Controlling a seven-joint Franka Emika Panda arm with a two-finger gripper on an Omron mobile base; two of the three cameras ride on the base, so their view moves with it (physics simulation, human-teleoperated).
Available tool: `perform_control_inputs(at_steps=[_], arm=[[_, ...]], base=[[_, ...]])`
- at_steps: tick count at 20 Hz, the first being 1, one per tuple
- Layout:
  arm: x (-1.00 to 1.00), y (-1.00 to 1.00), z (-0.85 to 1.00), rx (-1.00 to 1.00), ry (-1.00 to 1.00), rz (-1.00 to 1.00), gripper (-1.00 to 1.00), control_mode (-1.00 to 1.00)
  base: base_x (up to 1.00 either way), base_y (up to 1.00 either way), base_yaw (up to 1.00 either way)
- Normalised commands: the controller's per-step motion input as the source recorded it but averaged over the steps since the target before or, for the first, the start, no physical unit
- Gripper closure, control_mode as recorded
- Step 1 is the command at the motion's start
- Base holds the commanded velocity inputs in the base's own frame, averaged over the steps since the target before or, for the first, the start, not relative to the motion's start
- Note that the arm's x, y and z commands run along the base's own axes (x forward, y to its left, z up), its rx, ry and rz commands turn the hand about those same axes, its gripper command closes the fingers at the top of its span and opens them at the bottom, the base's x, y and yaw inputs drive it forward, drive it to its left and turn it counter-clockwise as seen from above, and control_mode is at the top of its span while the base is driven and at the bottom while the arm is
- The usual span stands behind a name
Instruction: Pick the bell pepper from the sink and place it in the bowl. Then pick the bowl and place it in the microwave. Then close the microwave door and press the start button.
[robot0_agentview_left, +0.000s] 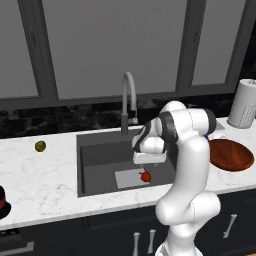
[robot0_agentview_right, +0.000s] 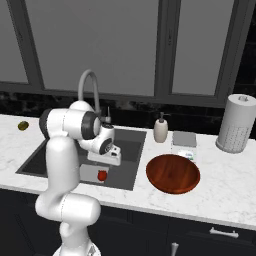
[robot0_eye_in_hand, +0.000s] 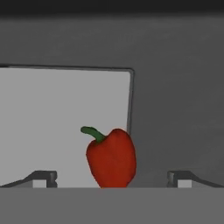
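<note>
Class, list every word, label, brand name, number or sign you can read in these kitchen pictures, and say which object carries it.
None: no readable text appears in any of the three views.
The small box behind the bowl has greenish markings on its front, too small and blurred to read.
The soap dispenser, paper towel roll, bell pepper and sink are plain, with no lettering.

The bell pepper (robot0_eye_in_hand: 111, 158), red with a curled green stem, lies on the sink (robot0_agentview_left: 95, 155) floor at the edge of the pale rectangle, just below the tool (robot0_agentview_left: 148, 165), between its wide-spread fingertips. The bowl (robot0_agentview_right: 172, 173), wide, shallow and reddish-brown, sits upright on the worktop well off to the tool's right.
</note>
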Motion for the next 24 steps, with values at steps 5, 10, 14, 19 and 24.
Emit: perform_control_inputs(at_steps=[5, 10, 14, 19, 24], arm=[[-0.05, 0.00, -0.23, 0.00, 0.08, 0.00, -1.00, -1.00], [-0.09, 0.02, -0.29, 0.00, 0.07, 0.00, -1.00, -1.00], [0.00, 0.05, -0.31, 0.00, 0.03, 0.00, -1.00, -1.00], [0.00, 0.05, -0.24, 0.00, 0.00, 0.00, -1.00, -1.00], [0.00, 0.05, -0.20, 0.02, 0.02, 0.00, -1.00, -1.00]], base=[[0.00, 0.00, 0.00], [0.00, 0.00, 0.00], [0.00, 0.00, 0.00], [0.00, 0.00, 0.00], [0.00, 0.00, 0.00]])
